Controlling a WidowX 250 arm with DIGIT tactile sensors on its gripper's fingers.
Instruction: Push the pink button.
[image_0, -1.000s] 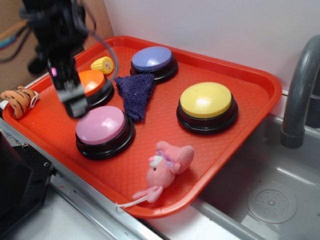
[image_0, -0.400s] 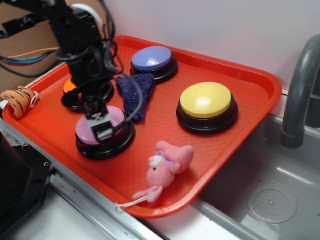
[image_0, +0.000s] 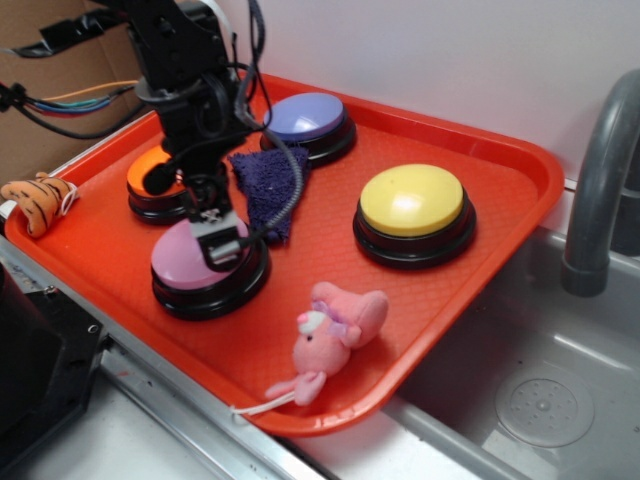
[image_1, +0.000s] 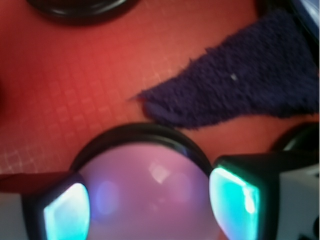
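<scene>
Pink button (image_0: 200, 262): sat lower left on the red tray (image_0: 520, 180). Gripper (image_0: 222, 243): over the dome's upper right, jaws spread, holding nothing; in the wrist view its fingers (image_1: 235, 197) flanked the dome. Purple cloth (image_0: 268, 185): just above. Orange button (image_0: 150, 180): upper left. Yellow button (image_0: 412, 205): right. Pink plush (image_0: 335, 330): lower centre.

Buttons, cloth and toys laid out on a tray (image_0: 520, 165) beside a sink (image_0: 540, 390).

The tool (image_0: 222, 245) sits over the pink button (image_0: 190, 265) at the tray's front left; the cloth (image_0: 268, 185) lies just behind it, the plush toy (image_0: 335, 330) to its front right, near the tray's front edge.
</scene>
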